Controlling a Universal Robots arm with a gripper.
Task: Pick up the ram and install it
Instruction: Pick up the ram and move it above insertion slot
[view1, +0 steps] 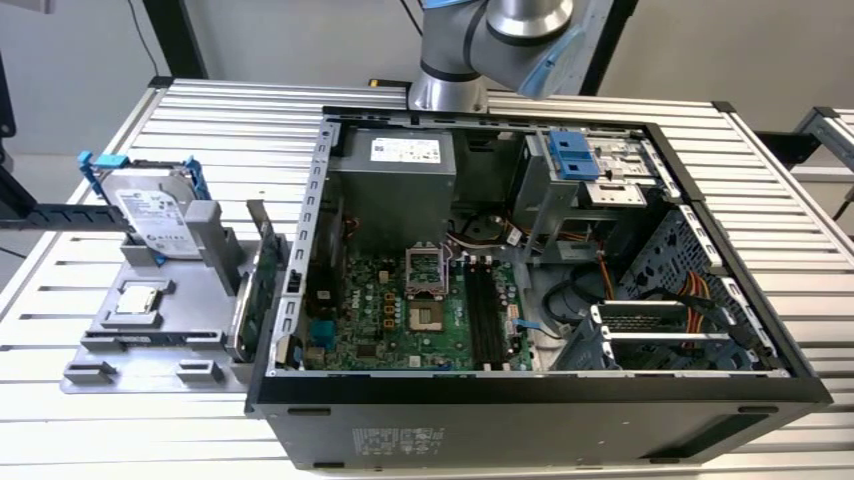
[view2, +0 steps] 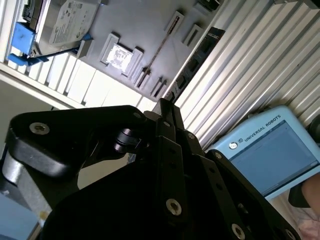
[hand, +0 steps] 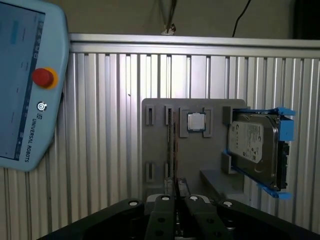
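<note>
The ram (hand: 173, 145) stands on edge in a slot of the grey parts tray (hand: 155, 150) and shows as a thin line; the second wrist view gives the ram (view2: 164, 47) the same way. My gripper (hand: 176, 196) hangs high above the tray's near end, fingers together with nothing between them. In the second wrist view the gripper (view2: 166, 106) ends in one closed tip. The open computer case (view1: 534, 390) lies on the table, and its black memory slots (view1: 487, 320) sit on the motherboard beside the processor socket.
On the tray lie a processor (hand: 196, 122) and a hard drive in a blue bracket (hand: 256, 147). A dark green card (view1: 271, 262) stands on edge at the tray's case side. A teach pendant (hand: 22, 85) is held up by a person above the ribbed table.
</note>
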